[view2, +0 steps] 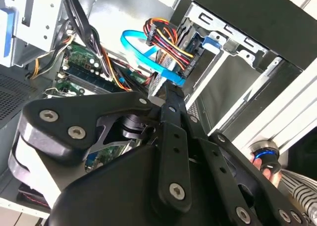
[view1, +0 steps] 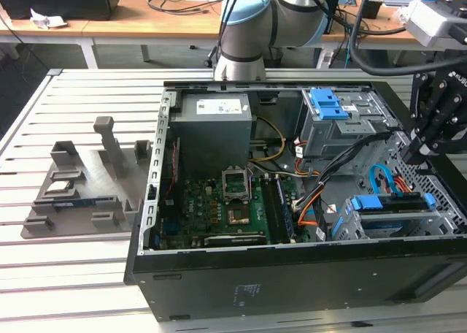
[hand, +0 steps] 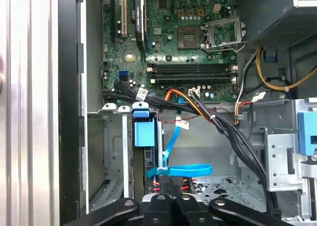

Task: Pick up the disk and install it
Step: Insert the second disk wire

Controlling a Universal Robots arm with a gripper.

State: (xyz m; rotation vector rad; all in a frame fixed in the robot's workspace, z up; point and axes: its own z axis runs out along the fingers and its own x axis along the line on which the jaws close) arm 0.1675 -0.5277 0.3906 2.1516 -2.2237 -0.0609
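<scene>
- one robot arm (view1: 252,23), one gripper (view1: 430,132)
- one open computer case (view1: 292,274) on the slatted table (view1: 73,289)
- one motherboard (view1: 219,209), one empty CPU socket (hand: 223,35)
- four memory slots (hand: 193,72) in a row, first wrist view
- one grey power supply box (view1: 211,132)
- two drive cages in the exterior view: one with blue latches (view1: 328,110), one holding the disk (view1: 390,205)
- one disk, blue carrier showing
- one flat blue data cable (hand: 185,170)
- one grey parts tray (view1: 80,187) outside the case, with one small flat chip and one long memory stick on it
- one orange-red-yellow wire bundle (view2: 166,40), second wrist view
</scene>
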